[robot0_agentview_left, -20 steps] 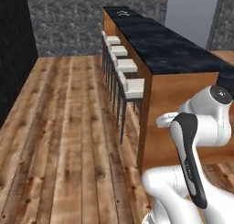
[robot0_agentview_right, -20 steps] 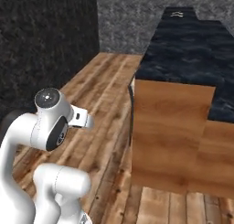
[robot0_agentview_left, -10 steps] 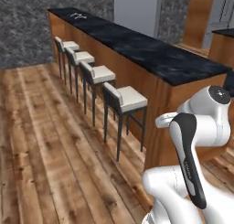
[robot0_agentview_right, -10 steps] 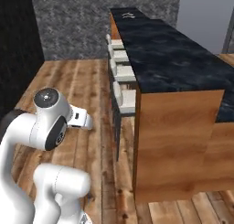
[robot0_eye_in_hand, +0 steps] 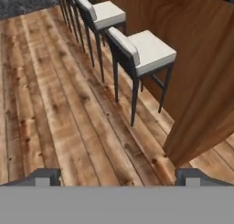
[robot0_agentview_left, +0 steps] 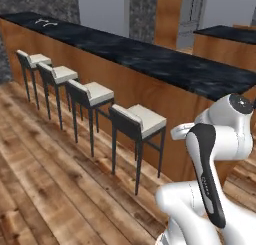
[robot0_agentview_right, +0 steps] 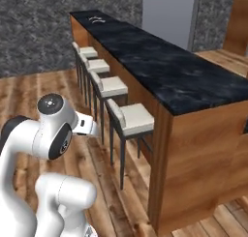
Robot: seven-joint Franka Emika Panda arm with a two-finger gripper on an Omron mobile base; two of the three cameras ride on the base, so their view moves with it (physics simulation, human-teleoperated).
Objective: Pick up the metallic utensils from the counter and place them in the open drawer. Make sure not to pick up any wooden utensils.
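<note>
Four bar stools (robot0_agentview_left: pixel 137 126) line the near side of the long black marble tabletop (robot0_agentview_left: pixel 150 59), and that's the biggest thing going on besides the plank floor (robot0_eye_in_hand: pixel 68 127). The robot's arm (robot0_agentview_left: pixel 215 154) is folded up close to its body, nowhere near the work surface.

The metallic utensils (robot0_agentview_right: pixel 95 20) look like tiny pale marks way down at the far end of the tabletop, well apart from the robot; too small to tell knife from spoon, or metal from wood. No open drawer can be picked out from here.

The gripper (robot0_eye_in_hand: pixel 118 176) has its jaws spread wide, with nothing between them, pointing down at the floor beside the nearest stool.

What could go wrong: probably the base clipping a stool or the tabletop corner while driving around, since the stools sit close along that side. Also, from this far off, grabbing the wooden one by mistake seems a real risk.

View differences: the right base view shows the tabletop's near end panel and corner, the left base view shows a second dark-topped unit (robot0_agentview_left: pixel 225 34) behind, and the hand view shows stool legs and floor up close.
</note>
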